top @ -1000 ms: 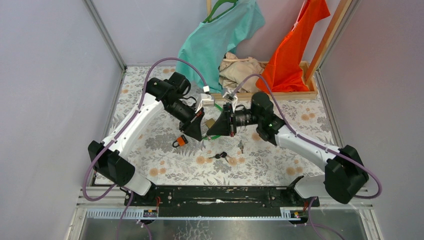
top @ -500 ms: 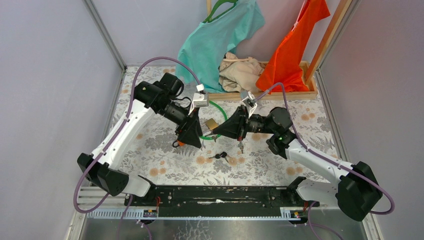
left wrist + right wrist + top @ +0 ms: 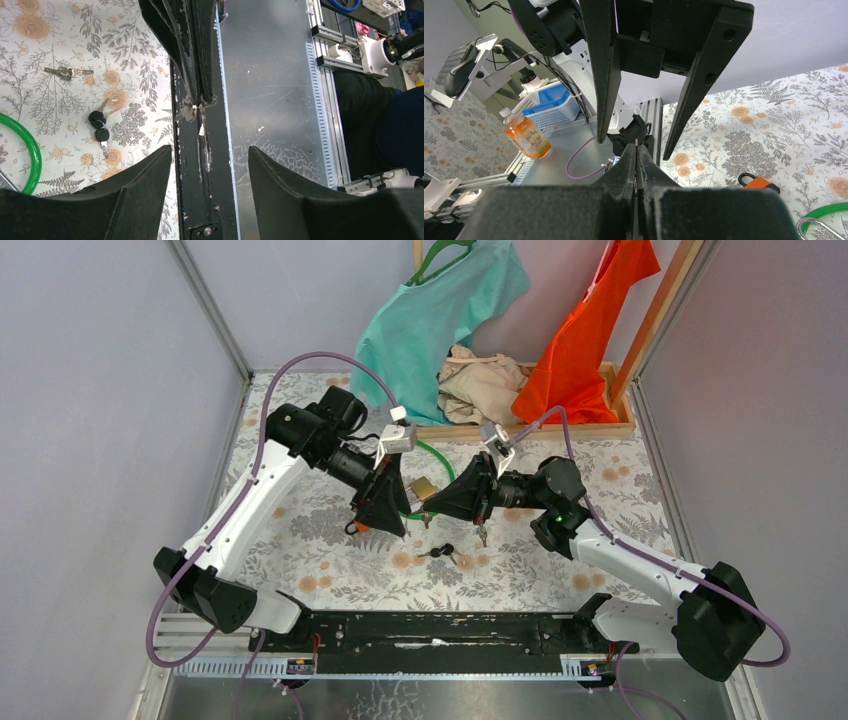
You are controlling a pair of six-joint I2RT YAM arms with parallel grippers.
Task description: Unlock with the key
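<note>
Table [image 3: 560, 570]: floral-patterned sheet. You have both arms reaching in over its middle from either side.
Clothes: a teal shirt [image 3: 440, 310] and an orange garment [image 3: 590, 340] hang at the far edge, with a beige cloth [image 3: 485, 380] bunched between them.
Left claw [image 3: 209, 152]: spread wide with nothing between its fingers. You see only the table edge and metal frame through the gap. It hangs tilted down just left of the brass lock.
Right claw [image 3: 636, 150]: fingers pressed together with only a hairline seam between them. You cannot tell whether anything thin is pinched there. It points at the left claw, whose two spread fingers stand right ahead of it in the right wrist view.
Green loop [image 3: 35, 152]: a ring of cable lying on the table under and between the two claws.
Brass lock [image 3: 424, 487]: small and gold-coloured, sitting between the two claw tips, inside the loop's outline as seen from above. You cannot tell whether either claw touches it.
Orange lock [image 3: 758, 182]: flat on the table near the left claw, apart from the brass one.
Black keys [image 3: 96, 119]: two black-headed keys lying together on the table, nearer the bases than the claws.
Silver keys [image 3: 67, 72]: a small bunch lying on the table, apart from the black pair.
</note>
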